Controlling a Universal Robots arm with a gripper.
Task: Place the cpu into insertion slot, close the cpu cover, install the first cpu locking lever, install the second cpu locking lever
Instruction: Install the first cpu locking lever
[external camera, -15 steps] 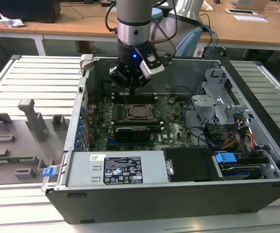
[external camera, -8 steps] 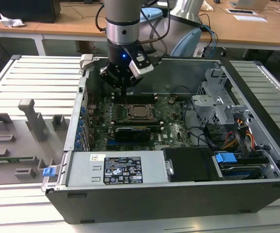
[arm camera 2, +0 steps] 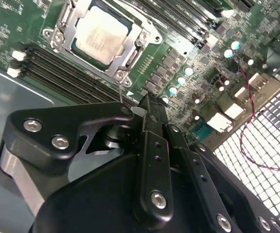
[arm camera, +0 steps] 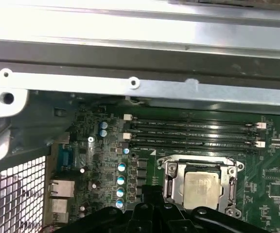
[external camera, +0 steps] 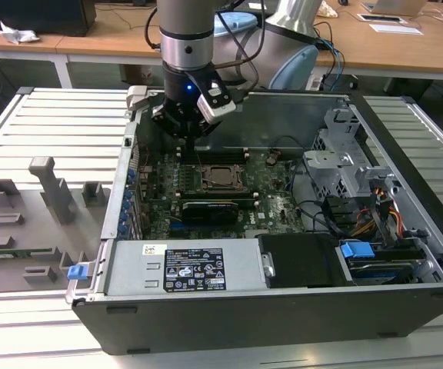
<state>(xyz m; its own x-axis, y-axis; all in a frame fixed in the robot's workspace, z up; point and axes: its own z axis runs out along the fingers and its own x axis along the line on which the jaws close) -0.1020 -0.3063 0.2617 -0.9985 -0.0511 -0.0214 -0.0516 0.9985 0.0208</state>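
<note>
— Though hard to call in full, looks well advanced. Spotted the small flat square cpu (arm camera 2: 101, 36) with the pale silver-beige metal top?

— Spotted, in both wrist views. Lying flat and level inside the small square black insertion slot (external camera: 220, 177), so step one counts as done.

— And the thin square silver metal cpu cover (arm camera 2: 67, 34)?

— Down over the chip, by the look of it, framing the metal top through the large cut-out, with silver edges flat on all visible sides. Step two judged done as well.

— Both locking levers?

— Cannot tell. Thin metal rods along the socket's edges in the second wrist view, but impossible to judge whether hooked under the catches or merely resting. Best treated as unfinished.

— Further out?

— Green circuit board (arm camera 2: 188, 53) all around the socket, long black memory slots (arm camera: 193, 128) just beside it, all inside the open dark grey computer case (external camera: 244, 315) on the slatted metal table (external camera: 52, 123).

— State of the black two-fingered gripper (arm camera 2: 152, 104)?

— Fingers seemingly drawn together at the tips, with nothing visible between them. Hovering above the board near the socket's corner, off to one side of the chip and apart from the cover, touching neither as far as visible.
</note>
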